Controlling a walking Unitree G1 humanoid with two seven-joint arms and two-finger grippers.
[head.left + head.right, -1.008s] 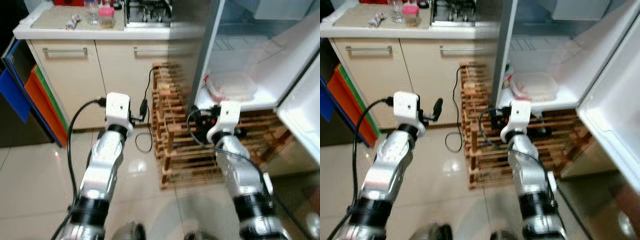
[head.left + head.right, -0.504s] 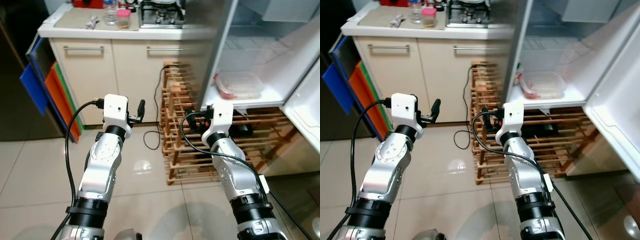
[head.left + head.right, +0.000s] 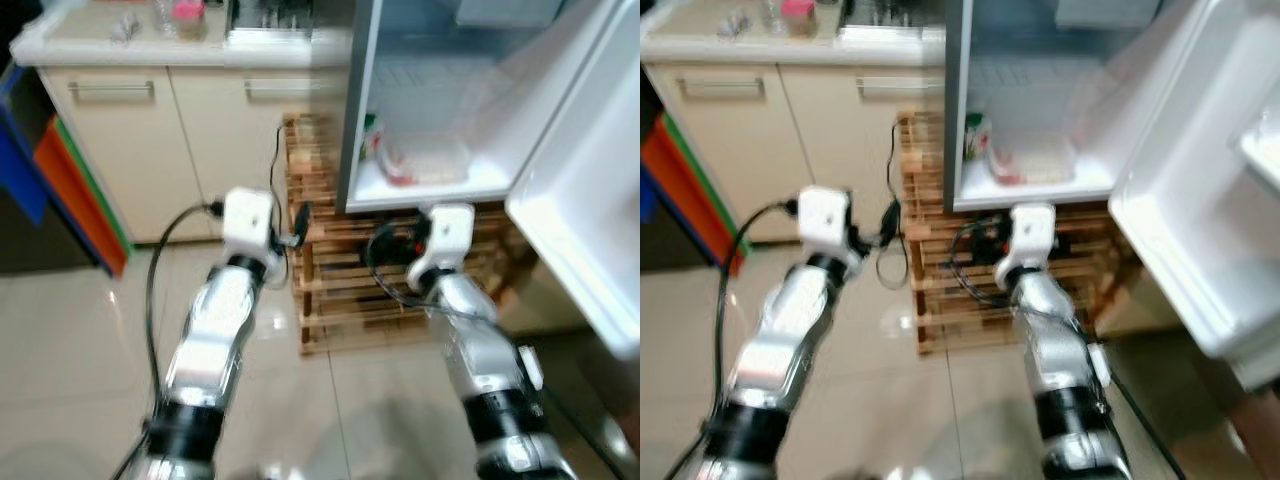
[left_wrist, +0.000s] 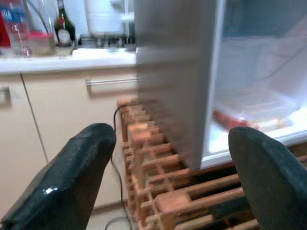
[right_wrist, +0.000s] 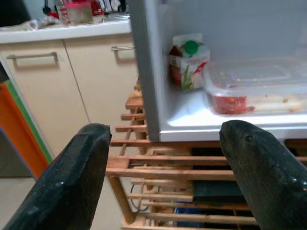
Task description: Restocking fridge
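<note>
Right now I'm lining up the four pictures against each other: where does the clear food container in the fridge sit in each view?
Left eye: clear container, upper middle.
Right eye, upper middle.
Left wrist, right.
Right wrist, upper right.
Shared landmark: wooden rack below the fridge.

My two arms are silver, each wrist block white, my fingers [image 5: 72, 177] black. The fridge [image 5: 144, 72] is grey outside, white inside. Its carton [image 5: 188, 61] has a green cap and red-green print; the clear tub [image 5: 254, 86] shows red food. Cabinets [image 3: 130, 140] are cream, the rack [image 5: 158, 167] pale wood, with orange and blue boards [image 3: 60, 180] nearby.
</note>
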